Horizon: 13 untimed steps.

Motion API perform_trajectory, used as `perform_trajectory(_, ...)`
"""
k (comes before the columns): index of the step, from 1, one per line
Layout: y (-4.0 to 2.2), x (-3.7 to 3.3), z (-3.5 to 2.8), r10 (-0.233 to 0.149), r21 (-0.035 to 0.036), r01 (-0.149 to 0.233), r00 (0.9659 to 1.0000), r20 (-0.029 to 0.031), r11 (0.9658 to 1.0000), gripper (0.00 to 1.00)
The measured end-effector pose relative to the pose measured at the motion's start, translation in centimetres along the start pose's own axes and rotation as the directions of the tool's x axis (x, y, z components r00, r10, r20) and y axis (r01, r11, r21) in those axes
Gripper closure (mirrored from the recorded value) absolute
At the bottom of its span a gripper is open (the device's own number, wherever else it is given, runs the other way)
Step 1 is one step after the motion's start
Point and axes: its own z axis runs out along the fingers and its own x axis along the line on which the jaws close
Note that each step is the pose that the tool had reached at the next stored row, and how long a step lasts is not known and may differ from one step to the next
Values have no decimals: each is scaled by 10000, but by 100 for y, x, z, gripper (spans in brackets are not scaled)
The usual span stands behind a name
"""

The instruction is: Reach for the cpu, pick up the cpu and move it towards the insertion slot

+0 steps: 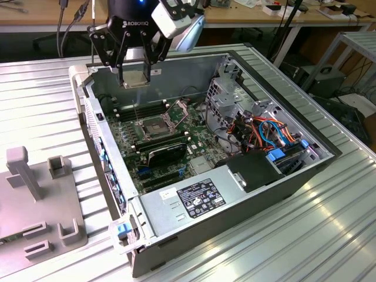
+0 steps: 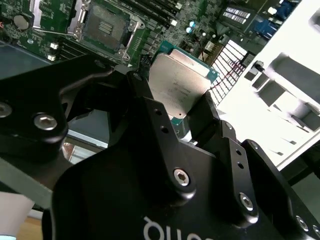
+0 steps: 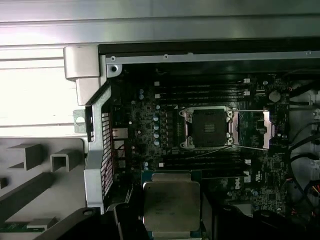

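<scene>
My black gripper (image 1: 134,81) hangs above the back corner of the open computer case, toward the exterior view's left, and is shut on the cpu (image 1: 134,80), a flat silvery square with a thin green rim. Both wrist views show the cpu (image 2: 176,86) (image 3: 171,206) clamped between the black fingers (image 2: 210,112). The insertion slot (image 1: 154,127), a silvery frame with a dark centre and its lid raised, sits on the green motherboard (image 1: 197,148) below and in front of the held chip. The slot (image 3: 208,128) (image 2: 102,26) lies bare in both wrist views.
Long black RAM slots (image 1: 136,113) flank the socket and a black heatsink (image 1: 166,155) sits in front of it. A drive cage (image 1: 230,103), coloured cables (image 1: 267,130) and the power supply (image 1: 200,197) fill the case's right. Grey fixtures (image 1: 35,194) stand on the ribbed table.
</scene>
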Motion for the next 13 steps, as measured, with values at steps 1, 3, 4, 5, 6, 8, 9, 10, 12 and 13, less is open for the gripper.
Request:
perform_trajectory(1,2,-28,1,0,0,0,10000,1,10000,45)
perform_trajectory(3,6,-84,2,0,1,0,10000,0,10000,45)
perform_trajectory(4,8,-103,2,0,1,0,10000,0,10000,45)
perform_trajectory(5,9,-127,3,0,0,0,10000,0,10000,45)
perform_trajectory(6,12,-158,3,-1,1,1,10000,0,10000,45)
perform_trajectory(8,15,-194,4,-1,1,1,10000,0,10000,45)
perform_trajectory(9,15,-199,4,-1,1,1,10000,0,10000,45)
perform_trajectory(10,15,-201,4,0,0,0,10000,0,10000,45)
perform_trajectory(12,15,-204,4,0,0,0,10000,1,10000,45)
perform_trajectory(13,15,-205,4,0,1,0,10000,0,10000,45)
